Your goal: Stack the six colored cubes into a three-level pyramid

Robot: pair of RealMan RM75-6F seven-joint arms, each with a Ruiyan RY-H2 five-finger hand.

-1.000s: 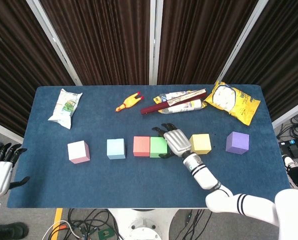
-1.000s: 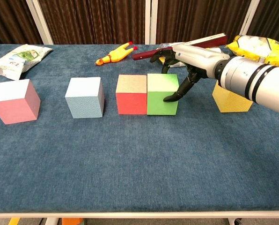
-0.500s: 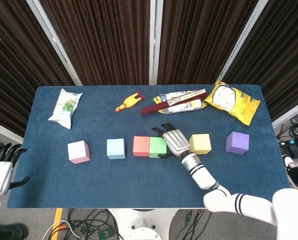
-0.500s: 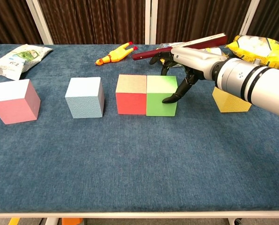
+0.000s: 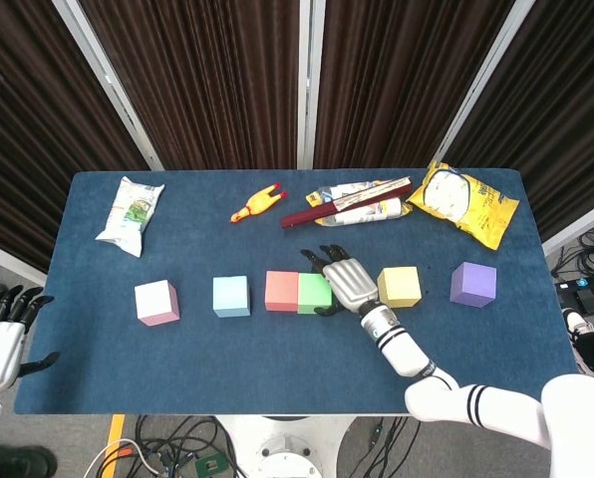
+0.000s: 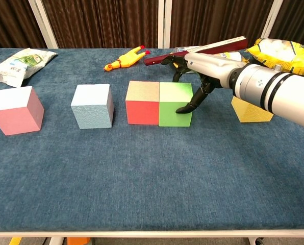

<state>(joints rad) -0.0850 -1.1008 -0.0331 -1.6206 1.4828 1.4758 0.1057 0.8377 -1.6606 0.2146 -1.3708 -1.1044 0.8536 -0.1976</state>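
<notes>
The green cube [image 6: 175,104] and red cube [image 6: 142,103] are sliding slightly leftward together, the right hand [image 6: 200,76] pressing the green one's side, fingers spread, holding nothing. The left hand [image 5: 0,339] is hanging open off-table. Nothing is stacked; the pyramid is barely begun.

**A row of cubes either side of our right hand**

Our right hand [image 5: 345,282] touches the nearest cube [image 5: 314,293] at its left. Beyond that, touching it, sits a second cube [image 5: 281,291], then a third cube [image 5: 231,296] and a fourth cube [image 5: 156,302], spaced apart. Just right of the hand stands a fifth cube [image 5: 399,286], with the outermost cube [image 5: 473,284] further right. Behind the hand lie a folded fan and a toy chicken [image 5: 256,203].
</notes>
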